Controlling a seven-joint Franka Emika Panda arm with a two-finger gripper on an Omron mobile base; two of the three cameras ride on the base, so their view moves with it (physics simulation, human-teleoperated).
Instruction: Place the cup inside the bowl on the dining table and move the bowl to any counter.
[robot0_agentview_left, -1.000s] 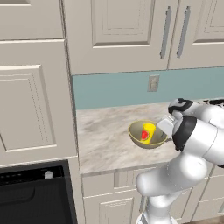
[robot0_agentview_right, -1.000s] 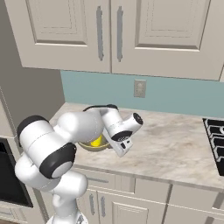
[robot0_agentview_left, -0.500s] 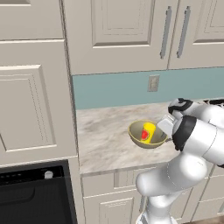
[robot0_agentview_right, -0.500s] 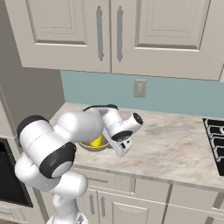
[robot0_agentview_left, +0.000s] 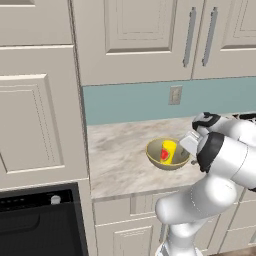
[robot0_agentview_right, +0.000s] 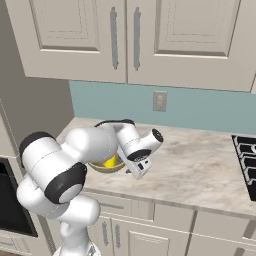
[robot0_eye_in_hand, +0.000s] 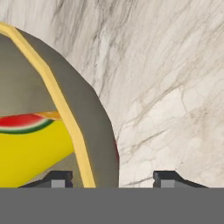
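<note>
— Marbled counter (robot0_agentview_left: 120, 155) with a tall cabinet (robot0_agentview_left: 35, 125) at its left end; what sits on it?

— Going rightward, the bowl (robot0_agentview_left: 167, 154) rests on the counter below the teal wall (robot0_agentview_left: 130, 102), the cup (robot0_agentview_left: 168, 151) inside it. That placement looks deliberate: cup nested, bowl set down off the dining table, so I judge the task nearly finished.

— And the gripper?

— Gripper (robot0_eye_in_hand: 113, 178) is at the bowl's right rim. In the hand view its two tips straddle the rim, one inside, one outside, with a clear gap on each side. So the jaws stand apart and grip nothing; this looks like letting go.

— Any writing or labels?

— None legible. The cup has a red patch that looks like a watermelon slice. The outlet (robot0_agentview_left: 175, 95) on the wall is plain.

— What's next?

— Probably lifting the hand clear without nudging the rim.
</note>
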